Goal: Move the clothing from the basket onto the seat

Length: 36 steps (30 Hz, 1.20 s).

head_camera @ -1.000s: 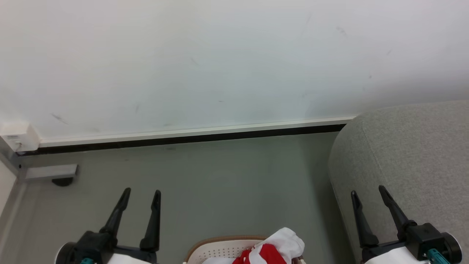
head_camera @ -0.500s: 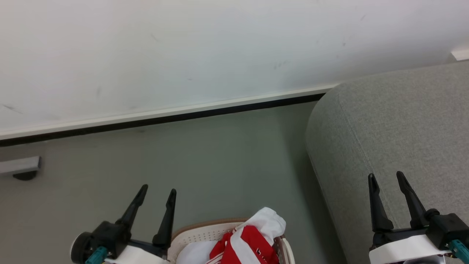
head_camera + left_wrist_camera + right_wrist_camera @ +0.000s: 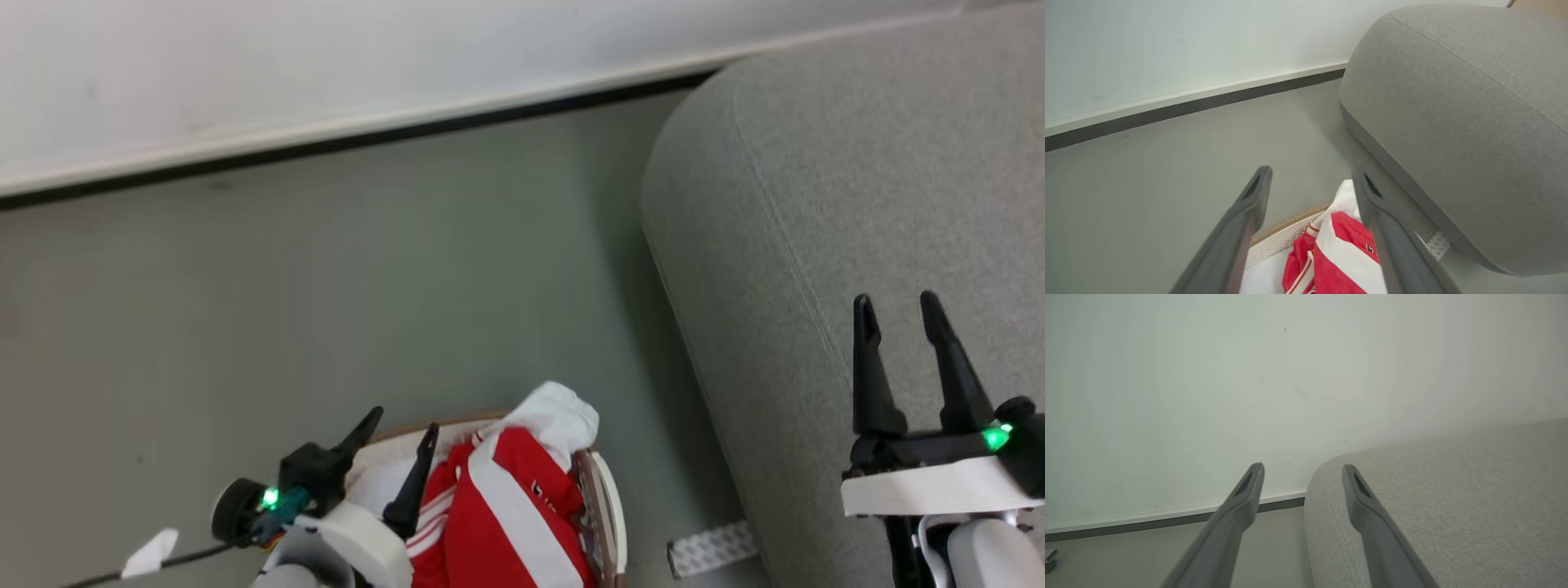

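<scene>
While clothing (image 3: 500, 500) lies in basket (image 3: 609, 500) | left tool (image 3: 405, 418) spread, empty, above it | right tool (image 3: 896, 298) spread over seat (image 3: 816, 204)

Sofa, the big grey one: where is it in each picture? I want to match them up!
Head view: the sofa takes up the right side, from top to bottom.
Left wrist view: the sofa bulges across the upper right.
Right wrist view: the sofa lies in the lower right.
Shared landmark: the dark skirting strip comes in from the left of each view and ends at the sofa's rounded end.
</scene>
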Motion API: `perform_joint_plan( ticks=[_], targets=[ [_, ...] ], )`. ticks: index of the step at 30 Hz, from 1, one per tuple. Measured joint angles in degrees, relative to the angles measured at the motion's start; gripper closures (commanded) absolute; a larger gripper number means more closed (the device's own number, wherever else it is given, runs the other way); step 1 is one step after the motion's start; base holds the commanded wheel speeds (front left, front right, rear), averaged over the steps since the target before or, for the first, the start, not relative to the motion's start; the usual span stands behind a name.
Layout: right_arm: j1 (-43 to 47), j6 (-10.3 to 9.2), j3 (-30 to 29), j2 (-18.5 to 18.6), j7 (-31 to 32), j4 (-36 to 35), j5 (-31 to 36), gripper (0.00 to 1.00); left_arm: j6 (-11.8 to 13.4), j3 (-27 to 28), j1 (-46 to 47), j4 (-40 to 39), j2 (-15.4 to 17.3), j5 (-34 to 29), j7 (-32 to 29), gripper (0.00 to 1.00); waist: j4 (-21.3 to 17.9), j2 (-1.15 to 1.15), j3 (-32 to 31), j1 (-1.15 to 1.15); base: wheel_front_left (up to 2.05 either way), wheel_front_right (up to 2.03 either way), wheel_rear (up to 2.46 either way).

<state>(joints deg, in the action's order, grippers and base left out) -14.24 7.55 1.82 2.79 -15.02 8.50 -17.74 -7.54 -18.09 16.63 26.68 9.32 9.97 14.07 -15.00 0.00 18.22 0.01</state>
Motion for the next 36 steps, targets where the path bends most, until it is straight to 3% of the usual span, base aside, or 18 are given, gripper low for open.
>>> perform_joint_plan(
  ticks=[9,21,31,36],
  targets=[
    [-3.8,0.00,-0.2,0.0,0.0,-2.9,-1.4,0.00,0.0,-12.4,8.2,12.0,4.0,9.3,-4.2,0.00,-3.2,0.00,8.6,0.00,0.00,0.00,0.00],
    [-7.3,0.00,-0.8,0.0,0.0,-4.9,-3.4,0.00,0.0,-28.0,18.1,21.4,7.9,19.0,-12.6,0.00,-6.4,0.00,17.7,0.00,0.00,0.00,0.00],
    [-8.8,0.00,0.3,0.1,0.0,-5.4,-5.1,0.00,0.0,-44.5,25.9,19.8,12.0,26.5,-18.1,0.00,-7.5,0.00,24.0,0.00,0.00,0.00,0.00],
    [-9.4,0.00,1.4,0.0,0.0,-5.6,-6.2,0.00,0.0,-48.8,30.3,21.1,12.9,30.8,-19.3,0.00,-8.0,0.00,26.8,0.00,0.00,0.00,0.00]
  ],
)
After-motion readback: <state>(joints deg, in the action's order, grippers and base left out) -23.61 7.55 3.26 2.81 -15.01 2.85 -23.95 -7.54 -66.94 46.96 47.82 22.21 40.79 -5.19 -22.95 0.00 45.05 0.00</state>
